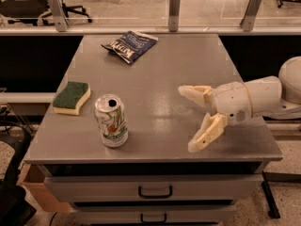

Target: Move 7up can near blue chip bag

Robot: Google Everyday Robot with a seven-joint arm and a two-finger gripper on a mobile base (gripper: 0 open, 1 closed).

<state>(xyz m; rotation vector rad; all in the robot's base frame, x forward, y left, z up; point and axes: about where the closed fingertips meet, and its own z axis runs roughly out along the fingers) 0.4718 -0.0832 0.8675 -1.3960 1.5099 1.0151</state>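
Note:
The 7up can point(111, 120) stands upright near the front left of the grey table point(155, 79), silver-white with green and red markings. The blue chip bag point(130, 45) lies flat at the far middle of the table. My gripper point(190, 119) reaches in from the right, open and empty, its two cream fingers point(207, 133) spread wide and pointing left. It hovers over the table to the right of the can, with a clear gap between them.
A yellow sponge with a green top point(71, 97) lies at the left edge, just behind the can. Drawers point(155, 191) sit under the table front. A rail with posts point(174, 4) runs behind the table.

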